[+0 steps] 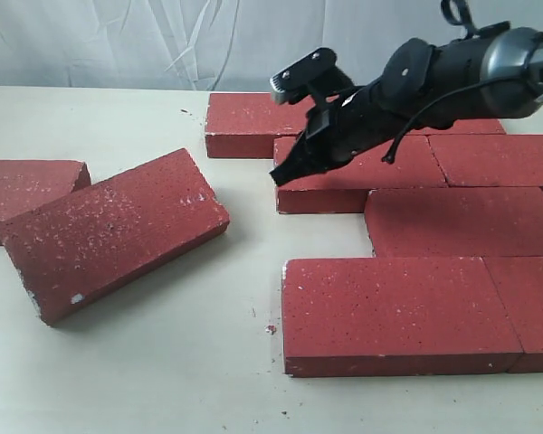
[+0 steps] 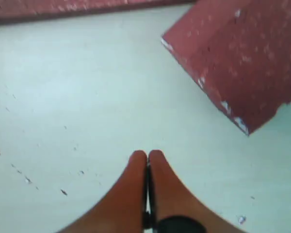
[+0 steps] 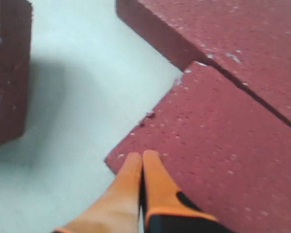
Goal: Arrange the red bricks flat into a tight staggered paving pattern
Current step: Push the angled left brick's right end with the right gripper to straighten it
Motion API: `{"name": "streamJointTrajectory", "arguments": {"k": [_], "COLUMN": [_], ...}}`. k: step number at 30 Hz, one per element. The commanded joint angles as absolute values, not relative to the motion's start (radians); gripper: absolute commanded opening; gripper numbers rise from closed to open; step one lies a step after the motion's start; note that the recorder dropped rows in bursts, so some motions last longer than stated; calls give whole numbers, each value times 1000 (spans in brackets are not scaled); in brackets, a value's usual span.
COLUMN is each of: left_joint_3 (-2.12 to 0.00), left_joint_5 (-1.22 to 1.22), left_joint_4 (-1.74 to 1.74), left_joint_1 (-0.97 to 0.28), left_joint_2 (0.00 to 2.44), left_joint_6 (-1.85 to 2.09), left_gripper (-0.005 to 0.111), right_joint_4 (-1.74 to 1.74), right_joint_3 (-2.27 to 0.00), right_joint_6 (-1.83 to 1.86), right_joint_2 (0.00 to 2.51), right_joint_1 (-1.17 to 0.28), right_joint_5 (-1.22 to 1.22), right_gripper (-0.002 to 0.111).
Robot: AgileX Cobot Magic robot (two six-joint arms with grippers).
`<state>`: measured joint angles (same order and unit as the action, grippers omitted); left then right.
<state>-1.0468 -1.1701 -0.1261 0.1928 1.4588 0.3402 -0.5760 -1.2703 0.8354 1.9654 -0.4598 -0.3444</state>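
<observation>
Several red bricks lie flat in staggered rows at the right: a back brick (image 1: 253, 122), a second-row brick (image 1: 362, 176), a third-row brick (image 1: 462, 221) and a front brick (image 1: 389, 312). Two loose bricks lie at the left, one skewed (image 1: 113, 231) and one behind it (image 1: 27, 190). My right gripper (image 1: 279, 172) (image 3: 142, 155) is shut and empty, its tips at the left corner of the second-row brick (image 3: 223, 145). My left gripper (image 2: 147, 154) is shut and empty over bare table, with a brick corner (image 2: 242, 58) ahead of it. The exterior view does not show it.
The pale table (image 1: 208, 362) carries small red crumbs (image 1: 271, 329). A white wrinkled cloth (image 1: 118, 41) hangs behind. A bare gap of table lies between the skewed loose brick and the laid rows. More bricks (image 1: 498, 158) (image 1: 529, 307) run off the right edge.
</observation>
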Motion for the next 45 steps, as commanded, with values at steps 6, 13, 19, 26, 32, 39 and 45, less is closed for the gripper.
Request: {"name": "streamJointTrajectory", "arguments": {"k": [6, 13, 19, 26, 32, 39, 45], "left_joint_3": [-810, -757, -757, -759, -760, -760, -760], "left_joint_5": [-1033, -967, -925, -911, -907, -893, -876], "left_joint_4": [-197, -276, -308, -320, -362, -408, -509], "left_joint_1": [142, 135, 135, 135, 135, 135, 135], "left_joint_2": [1439, 1443, 1445, 1527, 1564, 1564, 1564], "left_joint_6": [290, 299, 317, 319, 350, 394, 508], "left_gripper": [0, 0, 0, 0, 0, 0, 0], "right_joint_4": [-619, -619, -623, -641, -637, -641, -631], "right_joint_3": [-1356, -1411, -1431, -1431, -1431, -1444, -1444], "right_joint_6": [915, 915, 917, 916, 935, 935, 942], "right_joint_2": [2044, 2120, 2157, 2171, 2200, 2200, 2185], "right_joint_1": [-551, -584, -593, -599, -618, -630, -647], "right_joint_5": [-323, -325, -328, -295, -226, -240, -267], "right_gripper": [-1, -1, -1, -1, -1, -1, -1]}}
